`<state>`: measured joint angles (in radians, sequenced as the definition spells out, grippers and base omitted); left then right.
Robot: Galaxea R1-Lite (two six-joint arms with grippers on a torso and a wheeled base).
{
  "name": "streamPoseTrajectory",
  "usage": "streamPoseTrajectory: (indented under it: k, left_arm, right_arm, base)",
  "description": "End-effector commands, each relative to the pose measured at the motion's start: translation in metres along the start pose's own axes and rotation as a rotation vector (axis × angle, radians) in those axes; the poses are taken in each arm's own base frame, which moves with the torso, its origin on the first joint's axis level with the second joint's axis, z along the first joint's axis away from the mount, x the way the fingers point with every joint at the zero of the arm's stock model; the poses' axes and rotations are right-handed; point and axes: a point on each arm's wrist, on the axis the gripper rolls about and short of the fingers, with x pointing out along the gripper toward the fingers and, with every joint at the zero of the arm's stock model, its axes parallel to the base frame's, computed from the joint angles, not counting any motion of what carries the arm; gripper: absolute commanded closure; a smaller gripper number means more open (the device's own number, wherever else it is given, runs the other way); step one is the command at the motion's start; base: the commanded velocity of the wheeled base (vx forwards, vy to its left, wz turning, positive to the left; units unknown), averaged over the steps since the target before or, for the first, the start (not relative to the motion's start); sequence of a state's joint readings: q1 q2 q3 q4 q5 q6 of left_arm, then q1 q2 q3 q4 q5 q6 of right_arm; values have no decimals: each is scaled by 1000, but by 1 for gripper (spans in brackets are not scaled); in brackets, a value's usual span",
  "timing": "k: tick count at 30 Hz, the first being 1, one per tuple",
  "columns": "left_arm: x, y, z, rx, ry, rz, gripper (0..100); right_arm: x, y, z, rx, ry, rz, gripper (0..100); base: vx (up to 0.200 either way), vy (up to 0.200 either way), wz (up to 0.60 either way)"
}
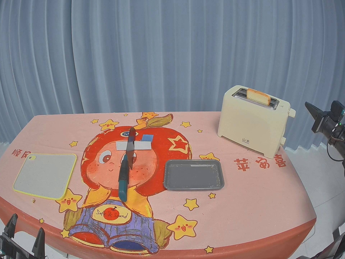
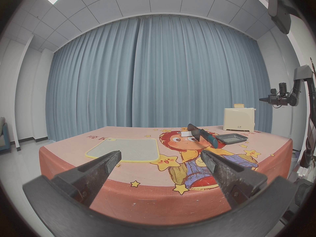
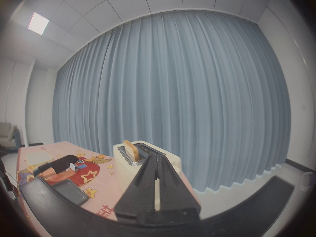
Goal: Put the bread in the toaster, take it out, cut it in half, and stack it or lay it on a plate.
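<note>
Bread (image 1: 258,96) upright in toaster (image 1: 251,126), arms off the table (image 1: 251,202).
Toaster far right on table, bread poking from a slot; right gripper (image 3: 157,158) at slot height beyond it, apart, fingers pressed together; left gripper (image 2: 161,158) low off the near-left edge, fingers spread, empty.

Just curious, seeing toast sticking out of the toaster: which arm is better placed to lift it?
Probably right: the right tool, though shut, hangs beside the toaster, where the bread stands in a slot. The left tool, open, is far off past the cutting board.
</note>
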<state>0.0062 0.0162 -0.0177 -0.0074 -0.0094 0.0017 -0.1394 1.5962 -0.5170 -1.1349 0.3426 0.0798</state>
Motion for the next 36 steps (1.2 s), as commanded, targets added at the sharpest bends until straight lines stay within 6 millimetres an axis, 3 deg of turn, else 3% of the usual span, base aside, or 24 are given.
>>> streamPoseTrajectory:
  k: [1, 12, 36]
  left_arm:
    - [0, 0, -5, 0, 1, 0, 0]
    - [0, 0, -5, 0, 1, 2, 0]
    - [0, 0, -5, 0, 1, 0, 0]
  right_arm:
    - [4, 5, 8, 32, -28, 24, 100]
    - [14, 7, 9, 41, -36, 46, 100]
    - [32, 0, -9, 17, -99, 50, 100]
  base:
    - [0, 0, 0]
    - [0, 0, 0]
    - [0, 0, 0]
